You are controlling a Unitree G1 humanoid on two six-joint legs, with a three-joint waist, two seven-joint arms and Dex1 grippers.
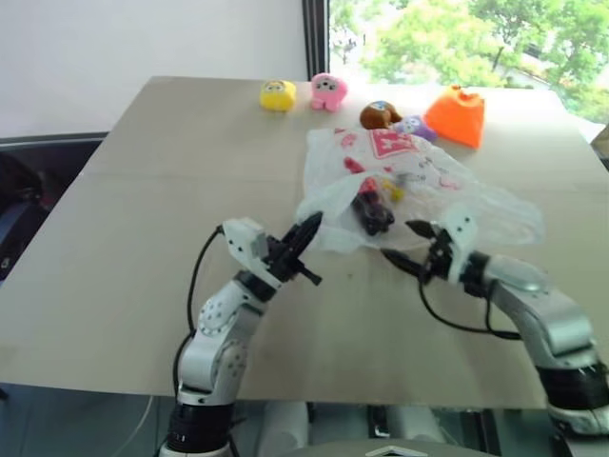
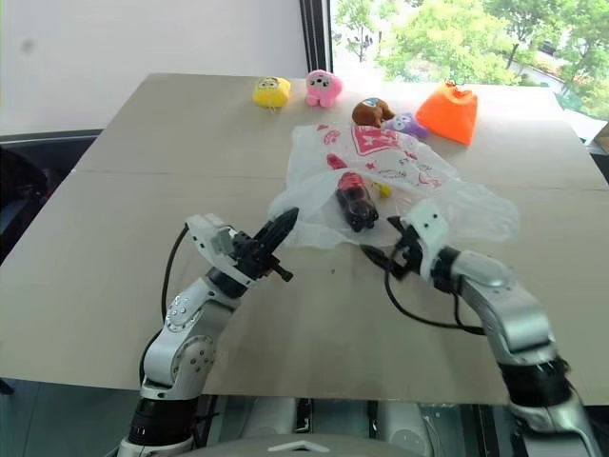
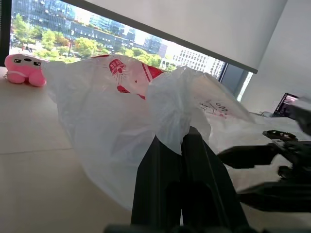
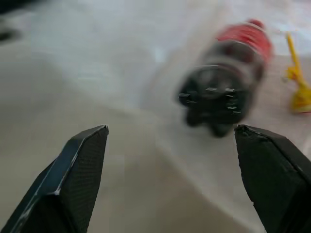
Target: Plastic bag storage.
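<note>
The plastic bag (image 1: 419,176), thin translucent white with red print, lies crumpled mid-table. Inside it lies a dark cola bottle (image 1: 371,211) with a red label, next to a small yellow item (image 4: 297,82). My left gripper (image 1: 309,228) is shut on the bag's near left edge; the left wrist view shows the film (image 3: 107,111) pinched between the fingertips and lifted off the table. My right gripper (image 1: 400,240) stands open just in front of the bag's near edge, right of the left one, with nothing between its fingers. In the right wrist view the bottle (image 4: 223,92) lies ahead of the open gripper (image 4: 170,128).
Along the table's far side stand a yellow toy (image 1: 277,95), a pink toy (image 1: 327,91), a brown toy (image 1: 380,115), a purple toy (image 1: 415,126) and an orange pouch (image 1: 455,115). The beige table (image 1: 143,238) has bare surface to the left and near its front edge.
</note>
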